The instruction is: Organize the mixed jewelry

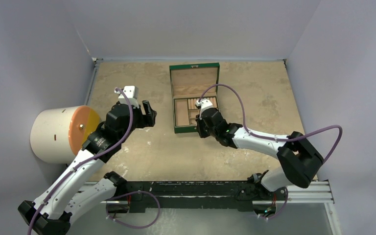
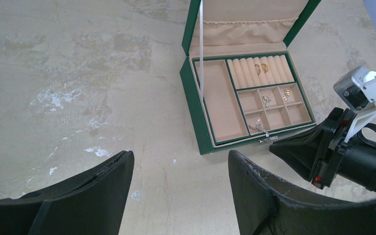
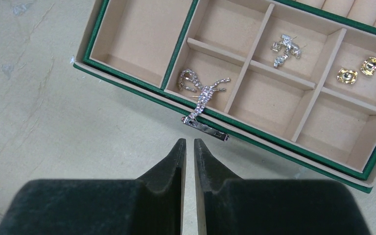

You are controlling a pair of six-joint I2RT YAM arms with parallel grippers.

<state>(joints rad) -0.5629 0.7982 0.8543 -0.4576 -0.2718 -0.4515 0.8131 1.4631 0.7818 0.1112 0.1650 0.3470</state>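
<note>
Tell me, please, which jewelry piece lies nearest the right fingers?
The glittery strand, draped over the box's front wall; the silver cluster and gold studs lie farther back.

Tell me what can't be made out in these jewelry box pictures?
- Top view: the right arm covers part of the green box's compartments; jewelry too small.
- Right wrist view: ring rolls cut off by top edge.
- Left wrist view: gold pieces on ring rolls too small to identify.

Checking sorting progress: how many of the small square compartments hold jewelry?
3. In the right wrist view: glittery silver strand in the near-left compartment, trailing over its front edge; silver cluster in the far-middle one; two gold studs in the far-right one. Other three look empty.
</note>
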